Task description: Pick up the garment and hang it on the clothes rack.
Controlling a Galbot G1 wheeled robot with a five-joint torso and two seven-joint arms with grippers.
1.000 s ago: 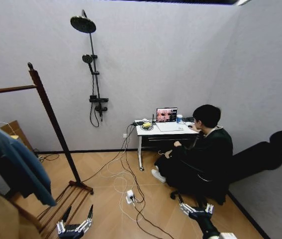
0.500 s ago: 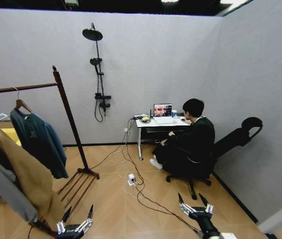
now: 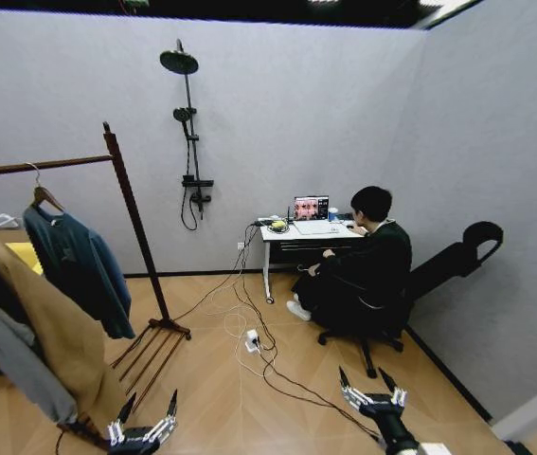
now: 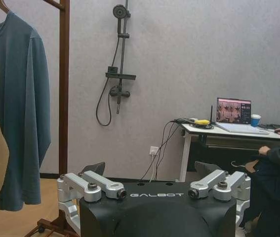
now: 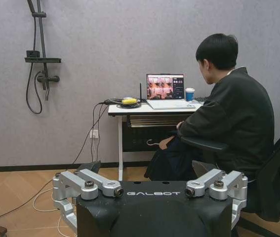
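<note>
The room has a wooden plank floor (image 3: 221,398) and plain grey walls (image 3: 296,114). At the far left of the head view a long tan coat (image 3: 45,327) hangs over a grey garment. Just to its right the garment (image 3: 74,265), a dark teal long-sleeved shirt, hangs on a wooden hanger (image 3: 45,196) from the horizontal rod of the clothes rack (image 3: 135,237), beside the rack's right post. The rack's slatted shelf rests on the floor.

Low in front of the rack the left gripper (image 3: 143,422) hangs with its fingers spread wide and nothing between them. On the wall behind is a black shower pole (image 3: 190,133). Cables (image 3: 249,332) trail across the floor to a white desk (image 3: 311,246) carrying an open laptop (image 3: 312,209). A person sits at the desk on a black chair. Near the floor on the right, the right gripper (image 3: 374,389) is also wide open and empty.
</note>
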